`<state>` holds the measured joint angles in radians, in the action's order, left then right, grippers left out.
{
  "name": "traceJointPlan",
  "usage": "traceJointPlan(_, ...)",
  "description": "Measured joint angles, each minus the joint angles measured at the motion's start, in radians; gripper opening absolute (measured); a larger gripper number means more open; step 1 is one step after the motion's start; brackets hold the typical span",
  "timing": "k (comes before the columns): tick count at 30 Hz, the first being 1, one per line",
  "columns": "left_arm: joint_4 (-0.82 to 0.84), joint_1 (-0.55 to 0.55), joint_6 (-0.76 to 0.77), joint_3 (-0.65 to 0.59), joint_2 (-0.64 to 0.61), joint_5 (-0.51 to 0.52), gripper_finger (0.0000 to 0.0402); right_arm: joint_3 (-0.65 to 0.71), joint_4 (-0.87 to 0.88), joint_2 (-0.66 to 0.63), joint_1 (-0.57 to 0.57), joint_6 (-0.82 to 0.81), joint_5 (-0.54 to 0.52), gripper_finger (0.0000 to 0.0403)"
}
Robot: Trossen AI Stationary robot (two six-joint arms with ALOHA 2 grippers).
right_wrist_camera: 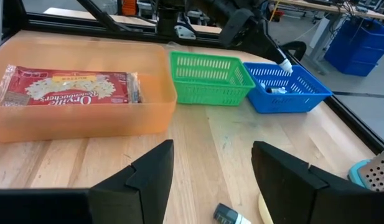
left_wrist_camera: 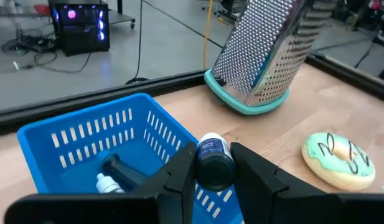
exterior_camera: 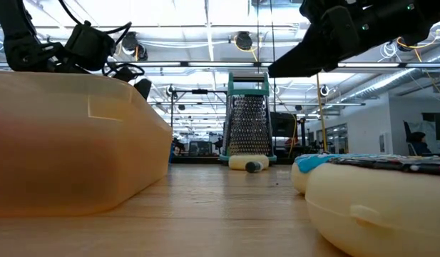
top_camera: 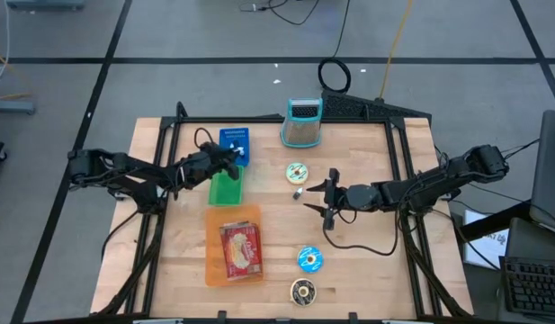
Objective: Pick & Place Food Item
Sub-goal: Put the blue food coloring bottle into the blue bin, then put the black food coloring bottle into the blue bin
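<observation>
Two grippers: the left gripper (left_wrist_camera: 213, 180), clamped on a small bottle (left_wrist_camera: 214, 163), hangs over the blue basket (left_wrist_camera: 86, 140), cap outward. Right gripper (right_wrist_camera: 210, 168) waits, fingers apart.

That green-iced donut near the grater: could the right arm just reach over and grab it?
Probably yes. The right gripper hangs open just beside the donut, with only a small bottle lying between them.

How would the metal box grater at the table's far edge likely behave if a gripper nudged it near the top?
The grater stands upright, tall over a small teal base, so a high push would probably tip it. Its perforated metal walls look rigid. It is hollow, so likely light for its size and apt to slide on the wooden table.
</observation>
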<state>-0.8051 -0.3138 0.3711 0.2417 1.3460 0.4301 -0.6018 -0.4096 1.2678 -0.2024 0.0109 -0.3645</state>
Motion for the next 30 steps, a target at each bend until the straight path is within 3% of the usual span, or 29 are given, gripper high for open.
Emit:
traceJointPlan(5,0.002,0.000,0.099,0.000,0.000,0.046,0.0093,0.000,0.003,0.000,0.000,0.000,0.000,0.0206)
traceJointPlan(18,0.049,-0.013,0.143,0.000,0.000,0.068,0.0098,0.000,0.003,0.000,0.000,0.000,0.000,0.0207)
traceJointPlan(30,0.013,-0.012,0.099,0.000,0.000,0.038,0.0233,0.000,-0.027,0.000,0.000,0.061,-0.003,0.0207)
